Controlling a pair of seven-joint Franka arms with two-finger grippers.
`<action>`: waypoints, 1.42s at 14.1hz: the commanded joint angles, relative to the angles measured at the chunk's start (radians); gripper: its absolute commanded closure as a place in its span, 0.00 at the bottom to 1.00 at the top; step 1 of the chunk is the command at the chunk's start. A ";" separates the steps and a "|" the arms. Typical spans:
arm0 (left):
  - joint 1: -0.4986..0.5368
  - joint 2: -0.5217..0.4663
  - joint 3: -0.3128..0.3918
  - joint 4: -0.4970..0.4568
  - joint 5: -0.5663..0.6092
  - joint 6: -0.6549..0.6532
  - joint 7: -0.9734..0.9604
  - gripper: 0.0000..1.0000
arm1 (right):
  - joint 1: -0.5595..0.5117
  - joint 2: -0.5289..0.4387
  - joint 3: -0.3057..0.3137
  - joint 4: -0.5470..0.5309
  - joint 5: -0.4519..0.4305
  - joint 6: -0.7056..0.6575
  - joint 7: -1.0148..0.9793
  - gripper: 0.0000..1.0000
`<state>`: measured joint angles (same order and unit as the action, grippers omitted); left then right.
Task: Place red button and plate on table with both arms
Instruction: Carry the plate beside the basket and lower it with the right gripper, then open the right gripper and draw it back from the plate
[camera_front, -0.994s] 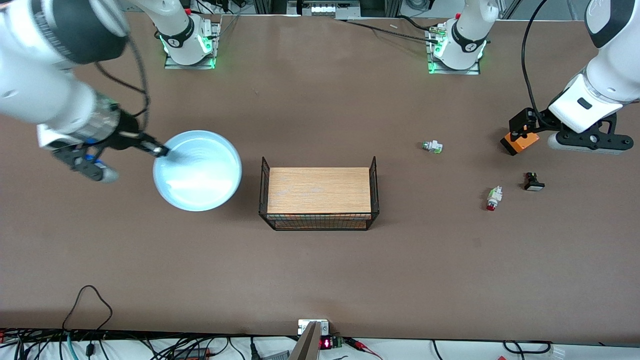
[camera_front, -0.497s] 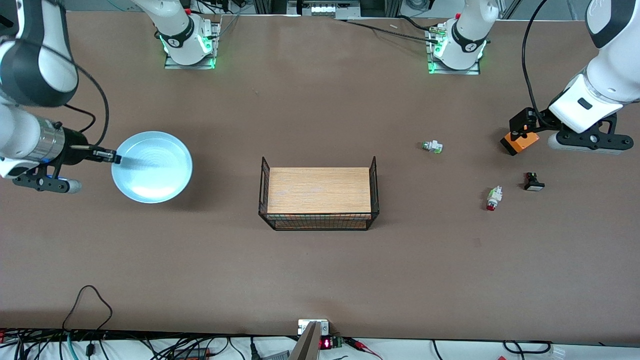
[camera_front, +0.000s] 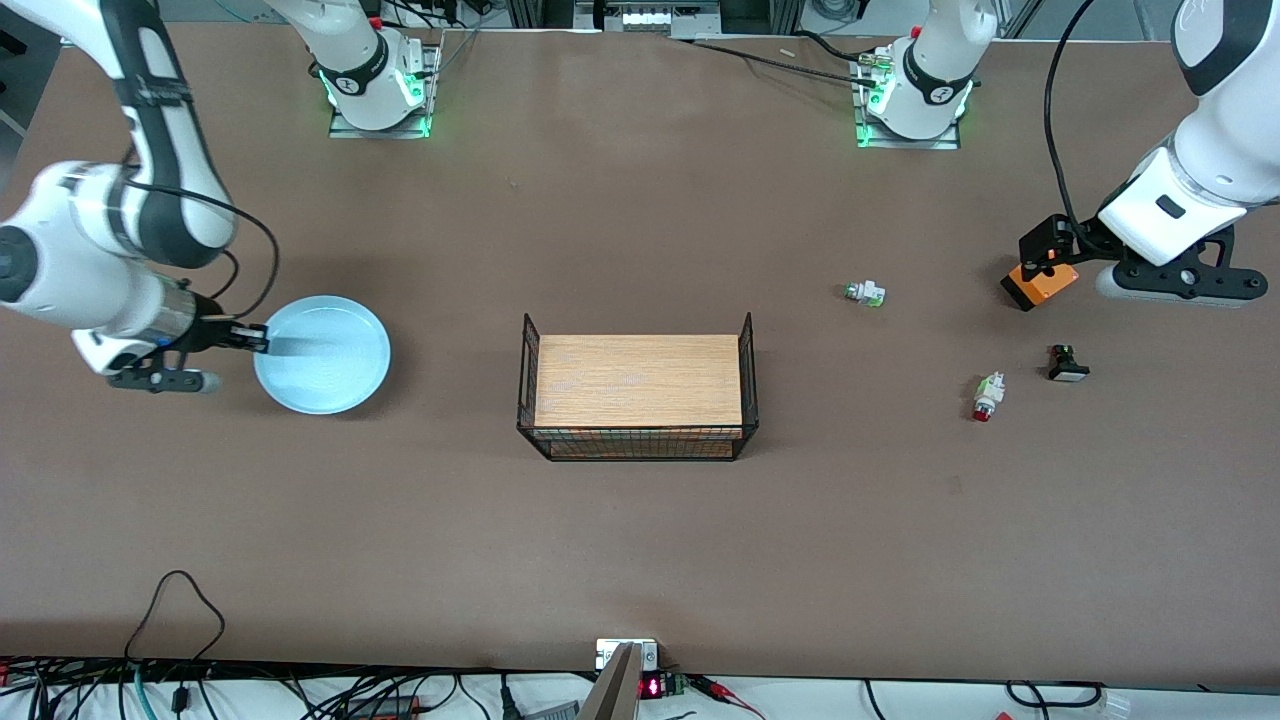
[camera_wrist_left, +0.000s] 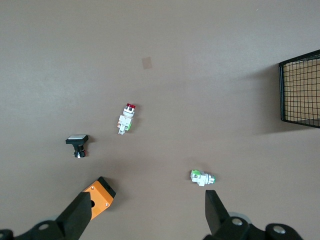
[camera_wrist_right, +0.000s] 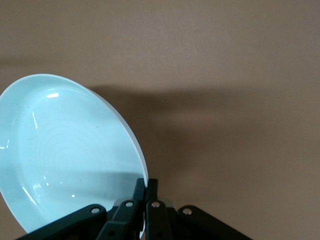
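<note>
Front view: our right gripper (camera_front: 252, 337) pinches the pale-blue plate (camera_front: 325, 355) by its rim, low over the table (camera_front: 640, 540) at the right arm's end; next we likely release. Our left gripper (camera_wrist_left: 145, 215) waits spread wide, the red button (camera_front: 986, 396) lying on the table near it.

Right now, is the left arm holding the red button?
No, the red button lies on the table, apart from the open left gripper.

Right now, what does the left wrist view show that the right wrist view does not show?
Only the left wrist view shows the tiny red-capped whitish button, the green-tipped whitish part, the black part with a white face, an orange block, a corner of the black wire rack, and the open left end effector. Only the right wrist view shows the round pale-blue plate, gripped at its rim by the shut right end effector. Both show the matte brown table.
</note>
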<state>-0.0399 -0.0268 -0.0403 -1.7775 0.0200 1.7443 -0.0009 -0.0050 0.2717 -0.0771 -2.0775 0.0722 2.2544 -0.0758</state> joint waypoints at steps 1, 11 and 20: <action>-0.008 0.016 0.011 0.030 -0.020 -0.028 0.010 0.00 | -0.039 0.018 0.020 -0.126 -0.005 0.169 -0.068 1.00; -0.002 0.019 0.004 0.036 -0.021 -0.031 0.010 0.00 | -0.012 -0.029 0.031 0.138 0.075 -0.200 0.036 0.00; -0.003 0.021 0.003 0.044 -0.020 -0.049 0.010 0.00 | 0.106 -0.074 0.028 0.557 -0.072 -0.606 0.094 0.00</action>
<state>-0.0403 -0.0192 -0.0409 -1.7668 0.0196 1.7248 -0.0009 0.0888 0.1849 -0.0408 -1.6404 0.0344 1.7499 0.0045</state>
